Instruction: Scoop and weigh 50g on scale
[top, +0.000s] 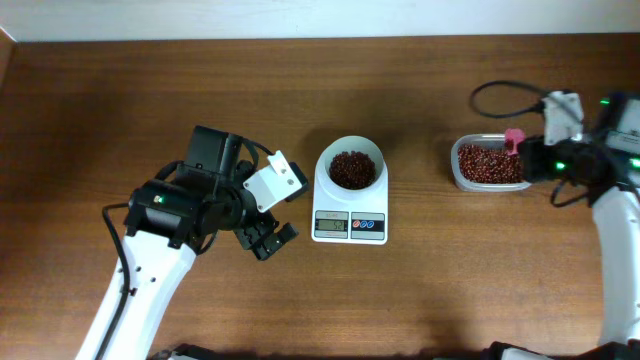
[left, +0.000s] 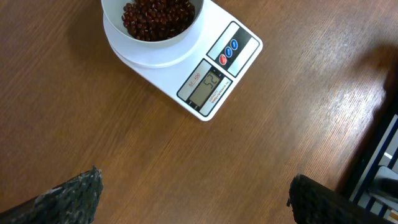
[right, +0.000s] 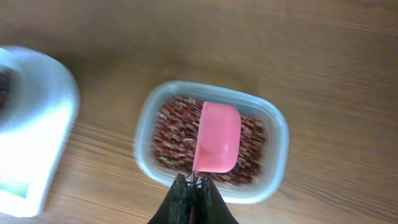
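Overhead and left wrist: shared scale (top: 350, 226)

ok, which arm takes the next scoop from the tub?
Right. The right fingers are shut on the pink scoop, which sits over the beans in the tub. The left fingers stand open and empty beside the scale, away from the tub.

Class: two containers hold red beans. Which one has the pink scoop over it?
The clear rectangular tub: the right claw holds the scoop over its beans. The round white bowl sits on the scale.
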